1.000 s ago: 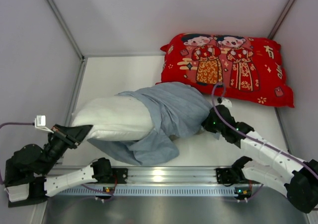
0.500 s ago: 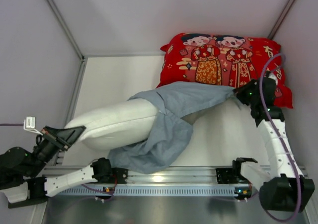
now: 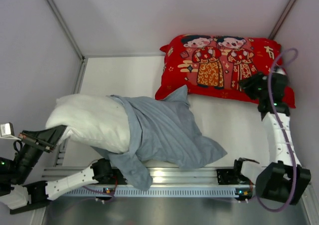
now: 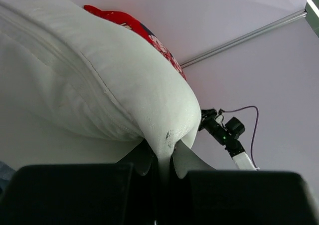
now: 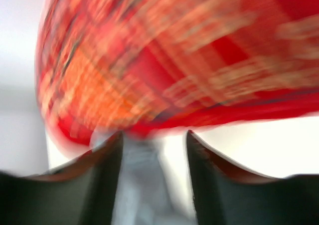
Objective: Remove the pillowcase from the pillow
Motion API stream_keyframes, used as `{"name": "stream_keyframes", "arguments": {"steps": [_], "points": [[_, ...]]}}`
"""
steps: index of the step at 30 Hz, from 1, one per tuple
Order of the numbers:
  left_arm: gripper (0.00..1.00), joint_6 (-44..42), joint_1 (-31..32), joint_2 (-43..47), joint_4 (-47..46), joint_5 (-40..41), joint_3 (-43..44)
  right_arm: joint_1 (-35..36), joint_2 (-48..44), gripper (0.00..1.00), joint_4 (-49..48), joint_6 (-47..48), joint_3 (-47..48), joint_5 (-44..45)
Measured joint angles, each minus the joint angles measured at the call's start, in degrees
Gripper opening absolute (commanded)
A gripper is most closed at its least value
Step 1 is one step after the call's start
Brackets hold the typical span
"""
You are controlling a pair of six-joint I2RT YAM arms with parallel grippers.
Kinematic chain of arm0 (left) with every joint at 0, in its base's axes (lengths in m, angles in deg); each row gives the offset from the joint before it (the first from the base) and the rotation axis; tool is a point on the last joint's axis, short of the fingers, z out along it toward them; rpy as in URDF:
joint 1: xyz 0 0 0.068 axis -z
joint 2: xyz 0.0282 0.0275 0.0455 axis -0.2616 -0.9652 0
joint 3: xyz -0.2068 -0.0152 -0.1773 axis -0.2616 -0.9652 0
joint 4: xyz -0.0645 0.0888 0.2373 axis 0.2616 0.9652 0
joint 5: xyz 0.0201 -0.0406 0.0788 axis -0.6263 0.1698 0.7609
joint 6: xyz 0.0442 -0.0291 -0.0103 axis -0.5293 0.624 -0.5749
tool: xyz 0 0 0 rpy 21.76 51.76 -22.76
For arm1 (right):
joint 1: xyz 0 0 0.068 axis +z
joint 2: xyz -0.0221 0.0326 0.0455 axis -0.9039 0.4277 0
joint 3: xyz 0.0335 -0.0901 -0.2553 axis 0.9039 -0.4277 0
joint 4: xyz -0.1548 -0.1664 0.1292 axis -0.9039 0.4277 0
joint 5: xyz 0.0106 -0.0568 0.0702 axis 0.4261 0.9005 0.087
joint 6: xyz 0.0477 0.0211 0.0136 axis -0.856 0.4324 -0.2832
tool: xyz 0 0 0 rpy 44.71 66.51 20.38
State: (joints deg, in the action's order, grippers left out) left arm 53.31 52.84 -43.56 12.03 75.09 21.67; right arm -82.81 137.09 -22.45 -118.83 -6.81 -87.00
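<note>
The plain white pillow (image 3: 87, 121) lies at the left, its near-left corner raised. My left gripper (image 4: 164, 157) is shut on that corner, and the pinched white fabric fills the left wrist view. The pillowcase (image 3: 167, 130), showing dull blue-grey, lies spread over the middle of the table. Its left part still drapes over the pillow's right end. My right gripper (image 3: 253, 85) hangs open over the red pillow's right part, holding nothing. The right wrist view is blurred: its fingers (image 5: 107, 150) stand apart, with pale cloth below.
A red pillow (image 3: 219, 65) printed with two cartoon figures lies at the back right, its near-left corner touching the pillowcase. Grey walls close in left, back and right. A metal rail (image 3: 159, 177) runs along the near edge between the arm bases.
My right gripper opened and let go of the pillowcase, which dropped and spread flat over the table. My left arm pulled the pillow farther left and lifted its corner.
</note>
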Motion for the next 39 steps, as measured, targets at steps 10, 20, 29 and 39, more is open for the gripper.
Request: {"name": "stream_keyframes", "arguments": {"steps": [10,20,29,39], "points": [[0.0,1.2,-0.22,-3.56,-0.48,-0.04,-7.45,69.16,4.81,0.73,4.39,9.94,2.43,2.97],[0.0,2.8,-0.22,-16.28,-0.74,-2.64,-9.53,88.61,9.62,0.78,9.51,12.15,20.04,21.9],[0.0,2.64,-0.22,-17.59,-0.07,-4.92,-7.43,91.43,25.03,0.65,18.93,8.92,23.67,46.95],[0.0,1.11,-0.26,-11.23,0.7,-7.48,-3.87,92.06,25.24,0.0,23.93,2.08,17.92,64.02]]}}
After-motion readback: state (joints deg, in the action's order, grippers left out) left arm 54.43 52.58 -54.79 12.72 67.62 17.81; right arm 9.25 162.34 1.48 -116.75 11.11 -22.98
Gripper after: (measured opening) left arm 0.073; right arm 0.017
